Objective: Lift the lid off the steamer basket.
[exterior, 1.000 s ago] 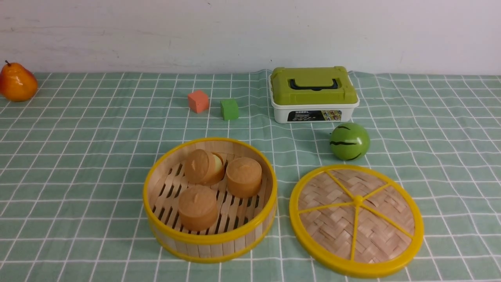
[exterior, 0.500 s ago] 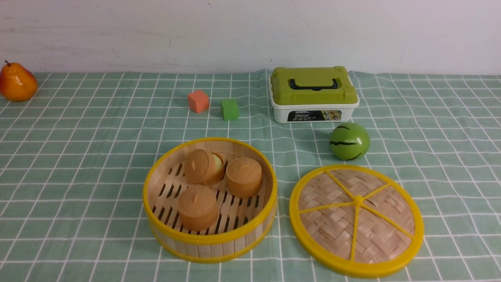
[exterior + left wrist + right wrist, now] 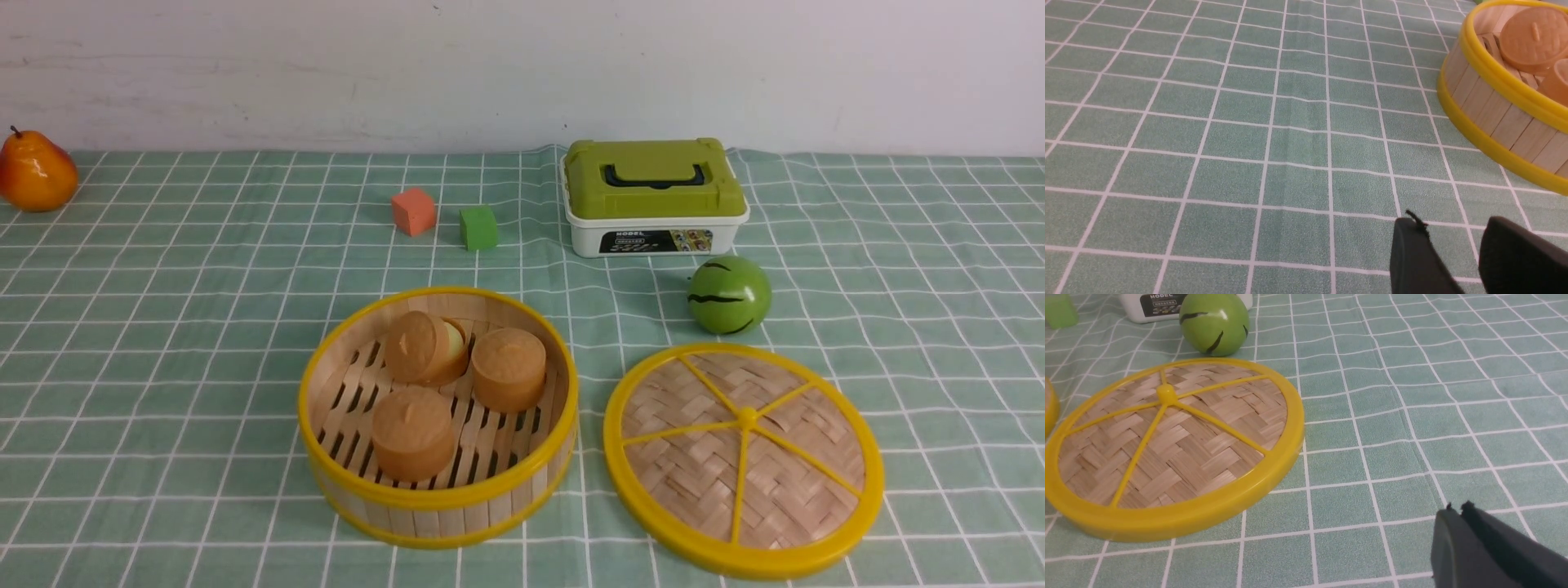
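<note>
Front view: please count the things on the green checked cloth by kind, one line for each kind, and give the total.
Steamer basket: 1
Lid, flat on the cloth beside the basket: 1
Brown buns inside the basket: 3
Toy fruit, pear and green melon: 2
Small cubes, orange and green: 2
White box with green lid: 1
Total: 10

Left tool [image 3: 1451, 241]: two matte black, blunt-tipped fingers with a thin frayed wisp on one tip; right tool [image 3: 1459, 516]: two similar dark grey-black fingers, edges slightly ragged
</note>
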